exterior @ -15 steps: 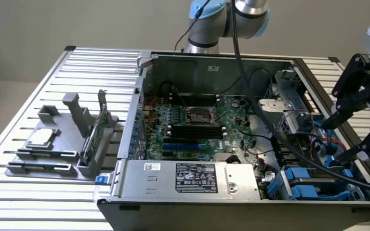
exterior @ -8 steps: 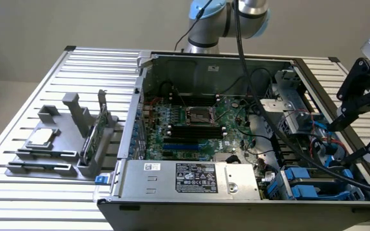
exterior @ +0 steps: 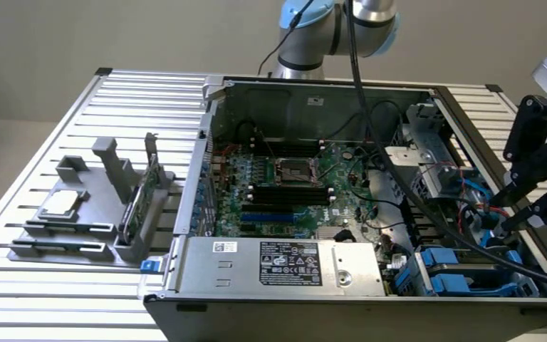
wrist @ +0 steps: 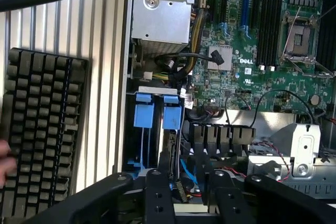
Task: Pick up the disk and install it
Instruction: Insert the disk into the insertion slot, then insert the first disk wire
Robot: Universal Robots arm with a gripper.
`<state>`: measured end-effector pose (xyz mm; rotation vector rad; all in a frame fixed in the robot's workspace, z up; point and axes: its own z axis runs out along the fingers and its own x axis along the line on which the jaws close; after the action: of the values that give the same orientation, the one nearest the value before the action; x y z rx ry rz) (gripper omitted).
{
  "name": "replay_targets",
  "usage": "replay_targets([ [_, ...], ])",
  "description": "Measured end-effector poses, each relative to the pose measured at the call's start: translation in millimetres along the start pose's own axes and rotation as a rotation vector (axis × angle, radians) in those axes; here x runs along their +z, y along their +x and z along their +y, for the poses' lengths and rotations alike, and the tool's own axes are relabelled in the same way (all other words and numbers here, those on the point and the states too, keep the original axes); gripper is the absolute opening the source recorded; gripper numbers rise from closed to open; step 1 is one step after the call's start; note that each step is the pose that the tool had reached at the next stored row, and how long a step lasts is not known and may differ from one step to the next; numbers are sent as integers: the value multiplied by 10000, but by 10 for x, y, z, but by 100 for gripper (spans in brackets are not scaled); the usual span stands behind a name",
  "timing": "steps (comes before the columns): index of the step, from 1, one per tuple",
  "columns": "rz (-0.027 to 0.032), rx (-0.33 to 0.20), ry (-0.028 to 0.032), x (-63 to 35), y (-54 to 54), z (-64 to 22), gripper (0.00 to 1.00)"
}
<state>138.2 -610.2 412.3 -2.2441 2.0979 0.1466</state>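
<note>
Blue plastic marks the disk (wrist: pixel 172 116), which I take to be the carrier standing on edge in the bay (wrist: pixel 155 89) at the front corner of the case (exterior: pixel 207 142). A second blue carrier (wrist: pixel 144 115) sits just beside it, on the side away from the board (wrist: pixel 236 56). In the exterior view the disk (exterior: pixel 438 261) lies toward the lower right, and the gripper (exterior: pixel 506 217) hangs over that corner. In the wrist view its fingers (wrist: pixel 157 198) stand spread, pinching nothing that can be made out. The gap between them lines up roughly with the disk. Whether a finger touches it cannot be told.

Step in hand, as judged: the approach for the pick-up, lift not yet begun. A sound grip calls for the fingers to straddle the carrier squarely and stay clear of the blue cables (wrist: pixel 189 174) crowding the gap.
</note>
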Motion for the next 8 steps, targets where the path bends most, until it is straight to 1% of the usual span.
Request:
replay_targets([
  [1,0,0,0,0,0,0,29],
  [2,0,0,0,0,0,0,29],
  [3,0,0,0,0,0,0,23],
  [8,0,0,0,0,0,0,23],
])
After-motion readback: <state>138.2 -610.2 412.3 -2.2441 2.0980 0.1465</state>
